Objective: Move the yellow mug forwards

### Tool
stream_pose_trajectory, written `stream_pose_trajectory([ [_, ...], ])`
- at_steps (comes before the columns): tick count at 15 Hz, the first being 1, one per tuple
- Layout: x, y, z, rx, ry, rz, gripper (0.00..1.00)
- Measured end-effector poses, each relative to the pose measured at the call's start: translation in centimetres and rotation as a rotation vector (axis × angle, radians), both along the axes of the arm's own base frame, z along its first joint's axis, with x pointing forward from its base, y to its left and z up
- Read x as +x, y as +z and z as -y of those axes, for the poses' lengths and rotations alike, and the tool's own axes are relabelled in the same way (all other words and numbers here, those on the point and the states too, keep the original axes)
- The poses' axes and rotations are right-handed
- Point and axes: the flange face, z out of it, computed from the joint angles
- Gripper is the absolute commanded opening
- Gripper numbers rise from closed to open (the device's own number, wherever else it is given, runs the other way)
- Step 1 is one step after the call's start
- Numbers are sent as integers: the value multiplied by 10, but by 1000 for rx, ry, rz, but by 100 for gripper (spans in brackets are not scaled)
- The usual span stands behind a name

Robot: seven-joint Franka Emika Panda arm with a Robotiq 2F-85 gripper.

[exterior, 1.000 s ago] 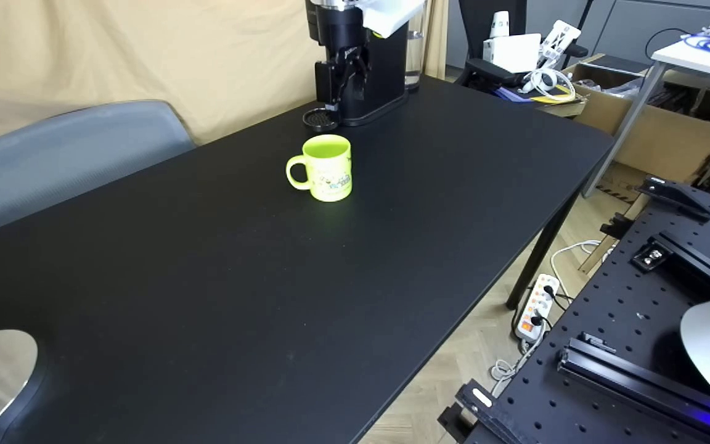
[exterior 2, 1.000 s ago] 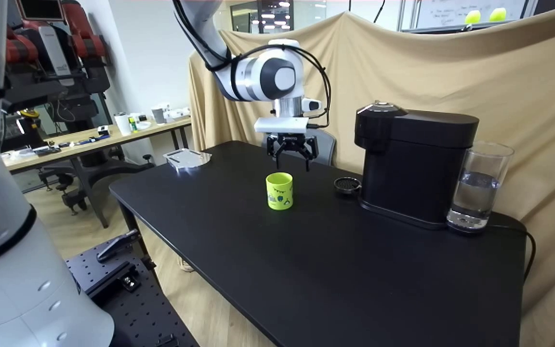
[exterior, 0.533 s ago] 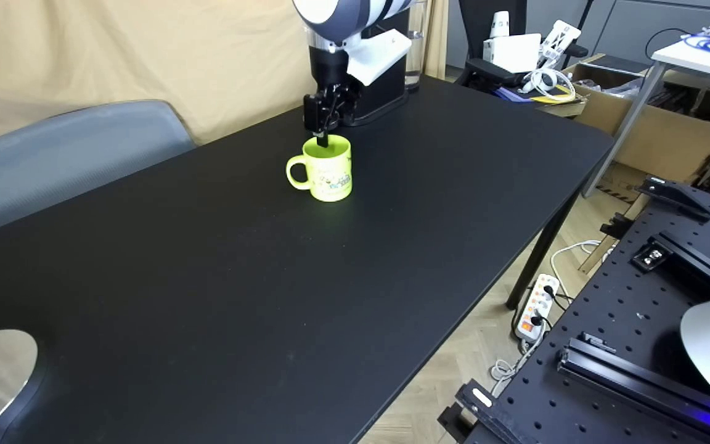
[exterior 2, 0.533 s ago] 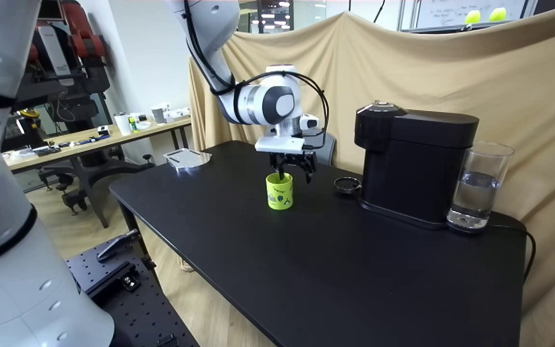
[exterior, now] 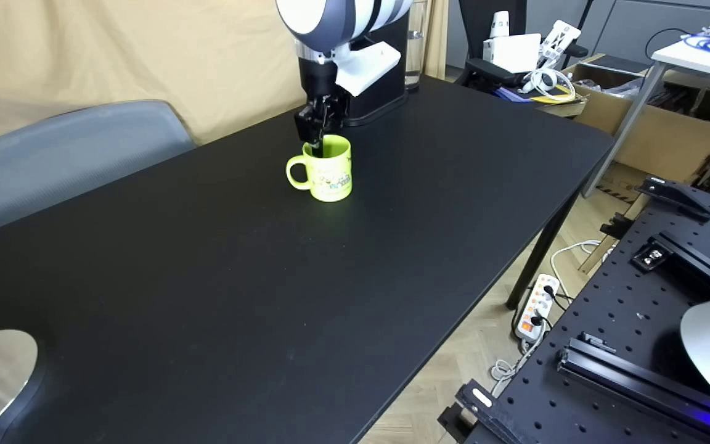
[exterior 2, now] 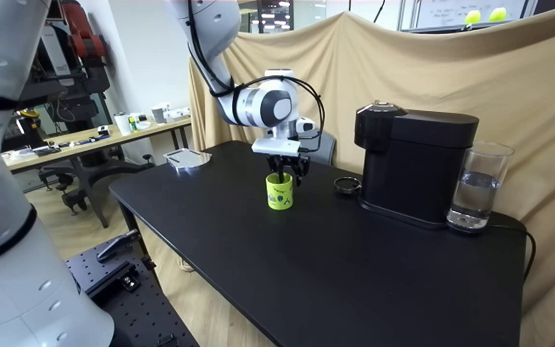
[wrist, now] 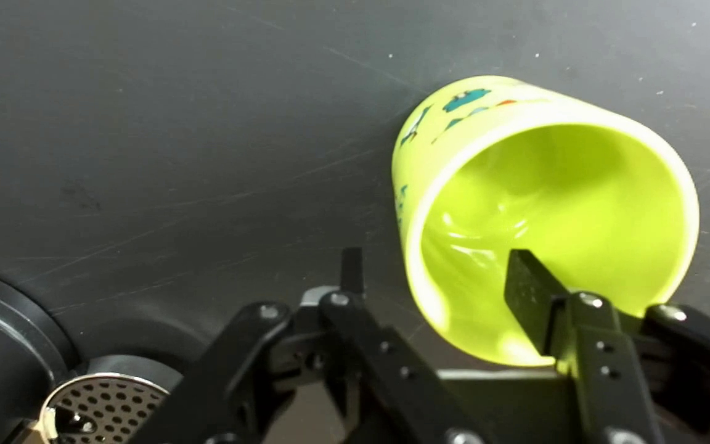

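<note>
Black tabletop (exterior 2: 354,270) spreads across an exterior view, the robot's white base (exterior 2: 27,258) at near left. Farther on, the yellow mug (exterior 2: 280,196) stands upright on the tabletop, beneath the gripper (exterior 2: 290,180), whose jaws are parted, one finger (wrist: 530,296) dipped inside the rim and the other outside, to the right. Beyond, at right, a black coffee machine (exterior 2: 403,178) sits beside a part-filled clear vessel (exterior 2: 472,195), before tan cloth (exterior 2: 451,72) draped along the far side.
</note>
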Motion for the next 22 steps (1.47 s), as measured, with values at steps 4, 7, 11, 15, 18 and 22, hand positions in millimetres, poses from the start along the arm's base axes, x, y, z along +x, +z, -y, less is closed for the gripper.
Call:
stream_pose_trajectory([
  [4, 0, 2, 0, 21, -2, -15, 5],
  [7, -1, 2, 6, 32, -4, -37, 0],
  [11, -1, 2, 11, 35, -1, -65, 2],
  [15, -2, 4, 11, 29, 24, -86, 2],
  [18, -7, 17, 5, 10, 64, -99, 2],
  [22, -30, 40, -7, -30, 125, -94, 2],
])
